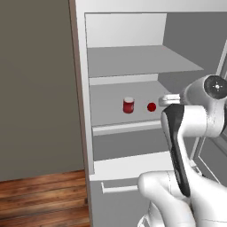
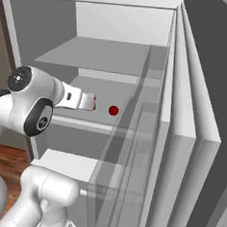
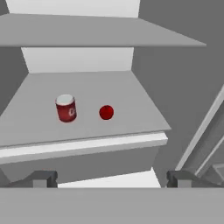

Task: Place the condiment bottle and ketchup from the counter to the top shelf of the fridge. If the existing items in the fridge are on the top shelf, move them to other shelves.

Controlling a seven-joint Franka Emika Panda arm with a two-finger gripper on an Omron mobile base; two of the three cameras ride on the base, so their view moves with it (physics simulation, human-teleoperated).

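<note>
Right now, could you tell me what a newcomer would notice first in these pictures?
Two red things in the pale open fridge: a short red jar with a white lid and a small red ball to its right, apart, on the shelf below the top one. The white arm's gripper points at them, open and empty.

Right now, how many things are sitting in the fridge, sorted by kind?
Red jar with white lid: 1
Round red fruit: 1
Total: 2, side by side and apart on the second shelf down; the top shelf carries none.
</note>
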